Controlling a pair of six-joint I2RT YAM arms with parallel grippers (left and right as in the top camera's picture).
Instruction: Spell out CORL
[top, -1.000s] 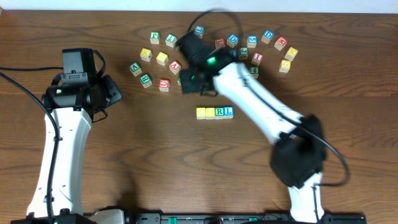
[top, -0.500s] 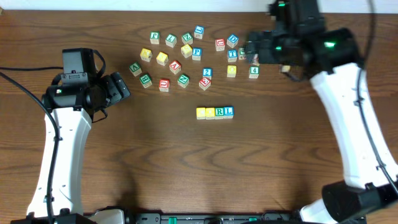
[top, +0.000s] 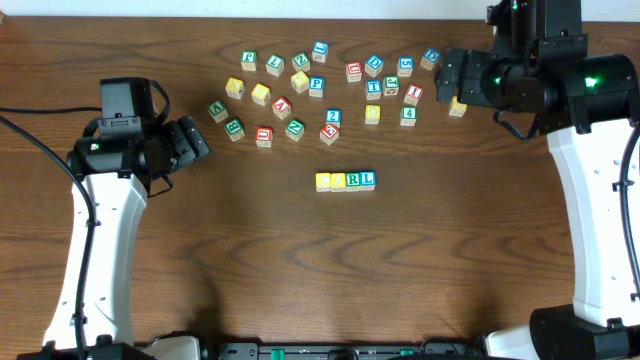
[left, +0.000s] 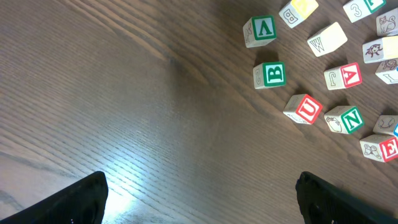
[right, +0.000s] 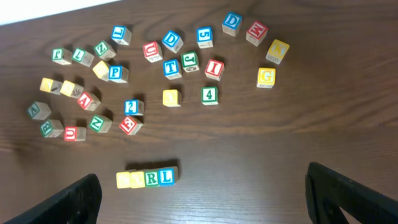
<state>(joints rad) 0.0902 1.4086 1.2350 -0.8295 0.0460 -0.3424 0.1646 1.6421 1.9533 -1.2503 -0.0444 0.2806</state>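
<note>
Four letter blocks stand in a row (top: 345, 181) mid-table: two yellow ones with faint letters, then a green R (right: 152, 178) and a blue L (right: 165, 177). The row (right: 147, 178) also shows low in the right wrist view. My right gripper (top: 452, 82) hangs open at the far right, above the edge of the loose blocks, holding nothing; its fingertips frame the right wrist view (right: 202, 180). My left gripper (top: 196, 142) stands open at the left, over bare wood, empty (left: 200, 183).
Several loose letter blocks (top: 330, 85) lie scattered across the far half of the table, from a green A (top: 218, 109) to a yellow block (top: 458, 106) beside the right gripper. A green B (left: 270, 74) and a red U (left: 304, 109) lie ahead of the left gripper.
The right arm has swung from over the middle of the block cluster to the far right, and its jaws have opened. The left gripper's jaws have opened too; that arm stayed put.
</note>
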